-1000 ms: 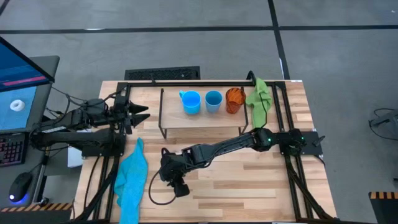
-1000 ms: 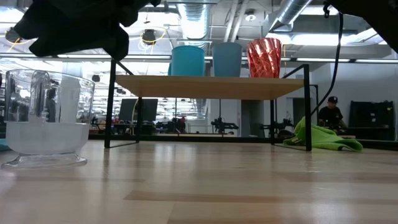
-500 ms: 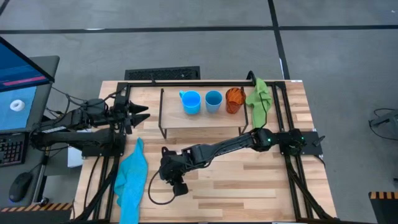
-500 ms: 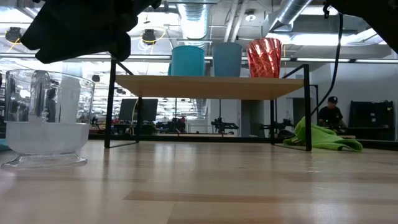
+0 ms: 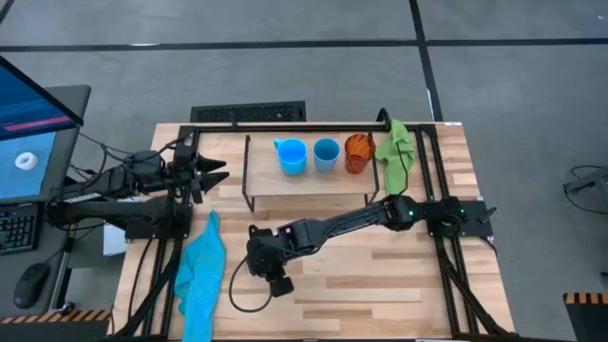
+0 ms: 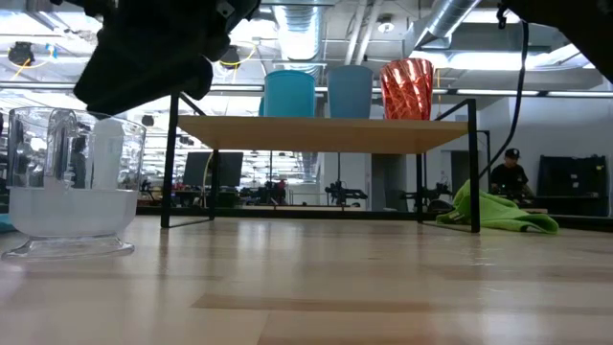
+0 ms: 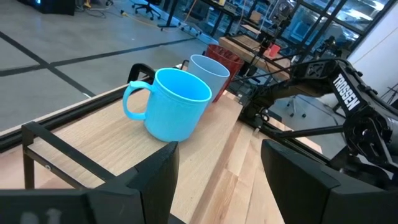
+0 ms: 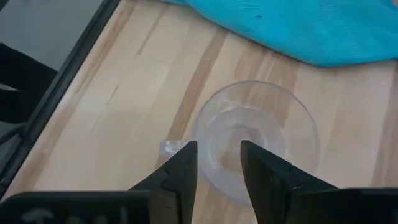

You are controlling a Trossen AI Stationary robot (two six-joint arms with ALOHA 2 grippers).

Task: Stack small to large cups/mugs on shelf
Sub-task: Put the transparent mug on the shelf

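Observation:
The clear glass cup (image 6: 72, 187) stands on its base on the table near the front left; it also shows in the right wrist view (image 8: 255, 140). My right gripper (image 8: 217, 149) hovers open just above it, fingers pointing down over its rim, touching nothing; in the high view it shows as (image 5: 274, 283). On the shelf (image 5: 304, 185) stand the light-blue mug (image 5: 291, 155), the blue cup (image 5: 326, 154) and the orange cup (image 5: 358, 152) in a row. My left gripper (image 5: 218, 173) waits open at the table's left, facing the shelf.
A blue cloth (image 5: 201, 271) lies at the front left, close to the glass cup. A green cloth (image 5: 394, 152) hangs over the frame right of the shelf. Black frame rails run along both table sides. Bare wood lies in front of the shelf (image 5: 380, 275).
My right gripper has come down toward the glass cup and gone a little toward the table's right edge. The cup has stayed where it was.

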